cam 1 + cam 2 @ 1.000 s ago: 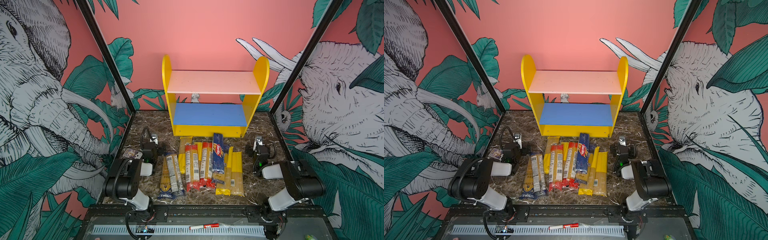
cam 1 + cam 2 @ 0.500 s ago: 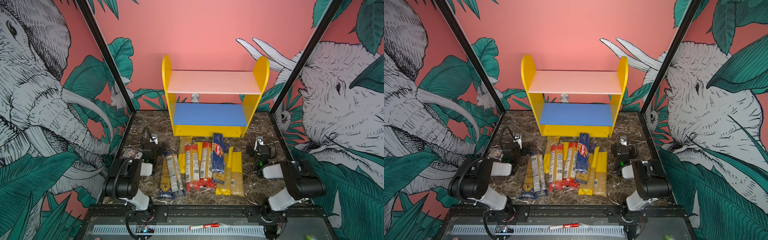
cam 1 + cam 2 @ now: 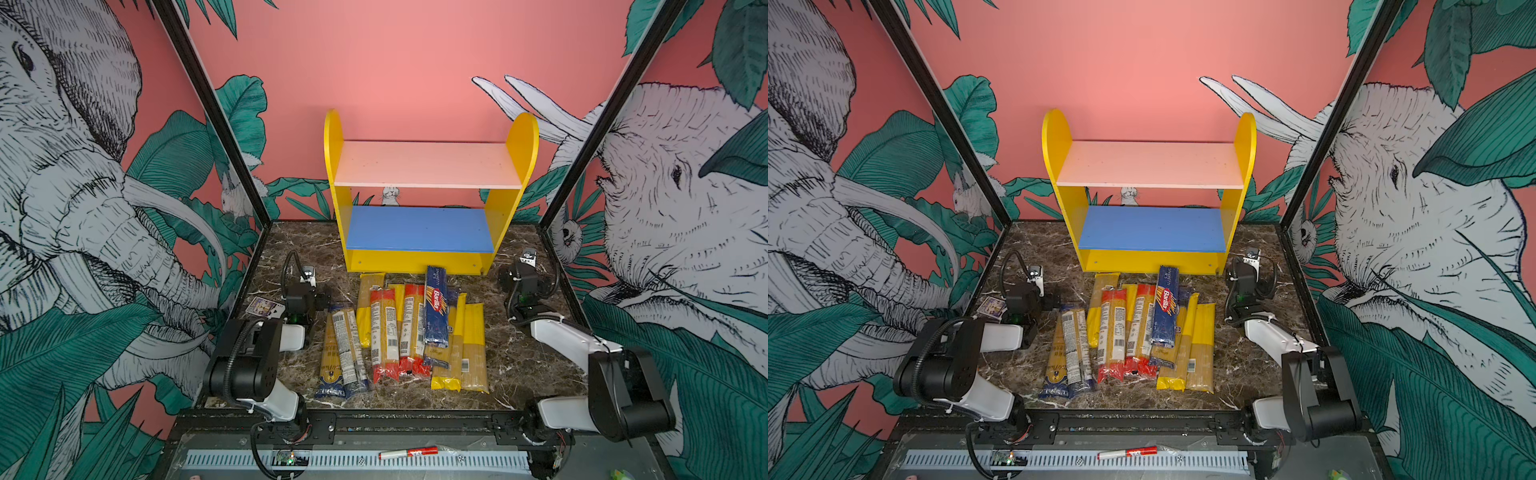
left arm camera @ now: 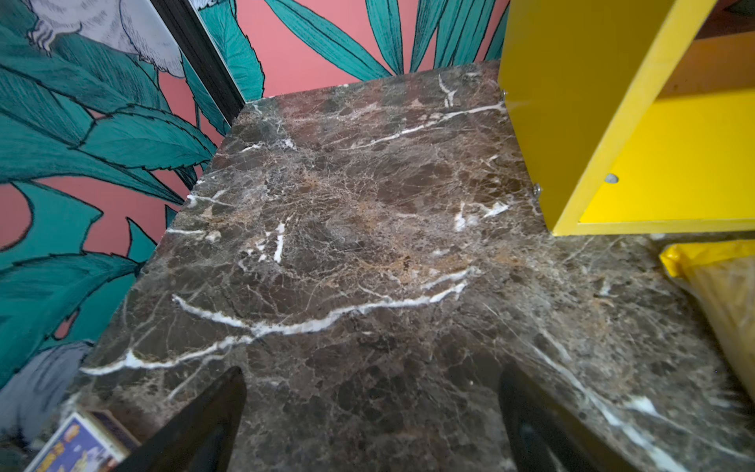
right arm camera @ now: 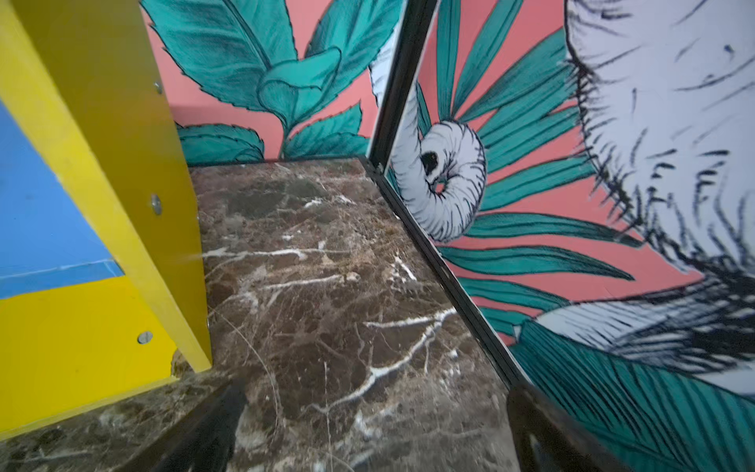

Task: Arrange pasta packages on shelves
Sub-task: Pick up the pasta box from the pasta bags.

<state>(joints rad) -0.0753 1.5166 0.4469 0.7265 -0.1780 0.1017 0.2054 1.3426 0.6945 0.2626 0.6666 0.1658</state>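
Several long pasta packages (image 3: pixel 399 332) lie side by side on the marble floor in front of the shelves (image 3: pixel 428 164), with a dark blue Barilla box (image 3: pixel 436 305) on top; both top views show them (image 3: pixel 1142 328). The pink upper board and blue lower board (image 3: pixel 419 228) are bare. My left gripper (image 3: pixel 306 291) hovers left of the packs, open over bare marble (image 4: pixel 371 374), a yellow pack end (image 4: pixel 719 294) off to its side. My right gripper (image 3: pixel 521 276) is open and empty (image 5: pixel 376 390) beside the shelves' yellow side panel (image 5: pixel 122 143).
A small printed card box (image 3: pixel 262 307) lies by the left wall, close to my left gripper (image 4: pixel 77 445). A red-and-white marker pen (image 3: pixel 409 452) rests on the front rail. Patterned walls and black corner posts (image 5: pixel 400 81) close in both sides.
My right gripper has lifted and moved back toward the shelves' right side panel. The left arm and the packages have stayed put.
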